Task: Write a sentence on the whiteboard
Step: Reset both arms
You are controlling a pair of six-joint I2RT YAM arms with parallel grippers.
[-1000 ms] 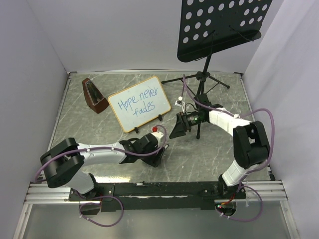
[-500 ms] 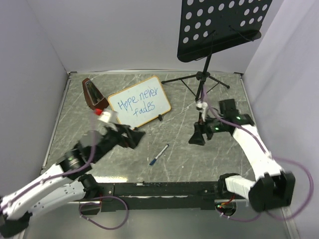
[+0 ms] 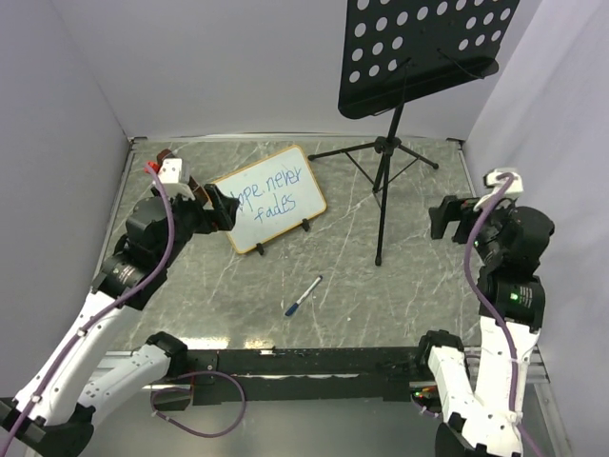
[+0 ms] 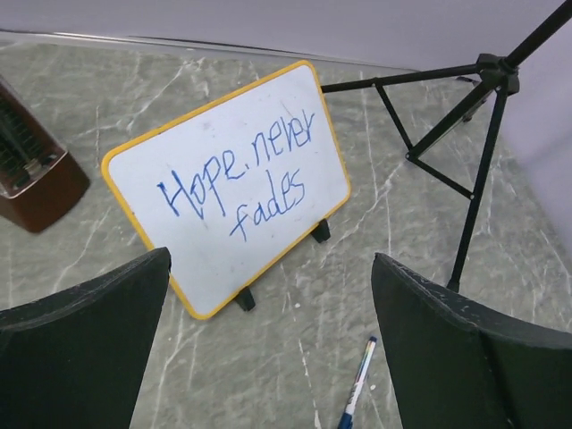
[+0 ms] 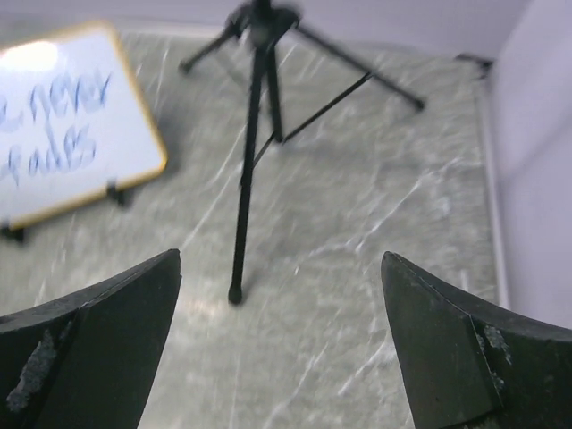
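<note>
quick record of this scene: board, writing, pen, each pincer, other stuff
whiteboard: stands on its two black feet on the table
sentence: "Hope never fades", blue, two lines
marker: lies on the table in front of the board, nothing holding it
left pincer: open, empty, raised by the board's left end
right pincer: open, empty, raised at the far right
other: music stand right of the board; brown metronome left of it

Yellow-framed whiteboard (image 4: 228, 192) propped on black feet, sentence (image 4: 241, 179) blue, two lines.
</note>
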